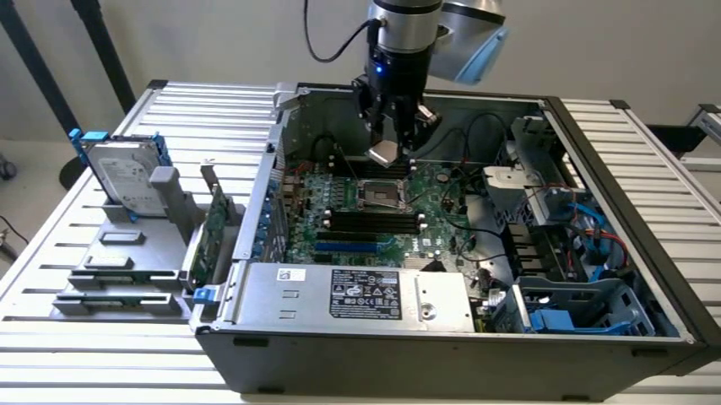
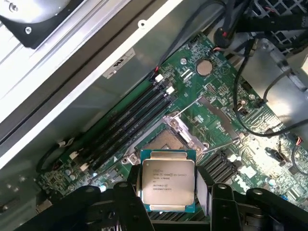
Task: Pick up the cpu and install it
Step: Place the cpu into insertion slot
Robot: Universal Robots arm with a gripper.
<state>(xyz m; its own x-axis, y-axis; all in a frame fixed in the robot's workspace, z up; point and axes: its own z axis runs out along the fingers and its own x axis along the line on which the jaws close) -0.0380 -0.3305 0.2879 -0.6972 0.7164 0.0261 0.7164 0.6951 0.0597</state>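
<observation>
Open case (image 1: 451, 363): cpu (image 2: 167, 179) seemingly held in tool (image 2: 169, 195) above socket (image 2: 166, 143).

The pincer (image 2: 168, 191) grips the cpu (image 2: 167, 179) above the green motherboard (image 2: 216, 96), near its open socket (image 2: 166, 139).

Soft, even room light falls on the computer case (image 1: 451, 359), with no hard shadows outside. Inside, the motherboard (image 1: 434, 190) sits dimmer. Over to the wrist view: pale glare along the case wall, a bright sheen on the cpu (image 2: 167, 179).
</observation>
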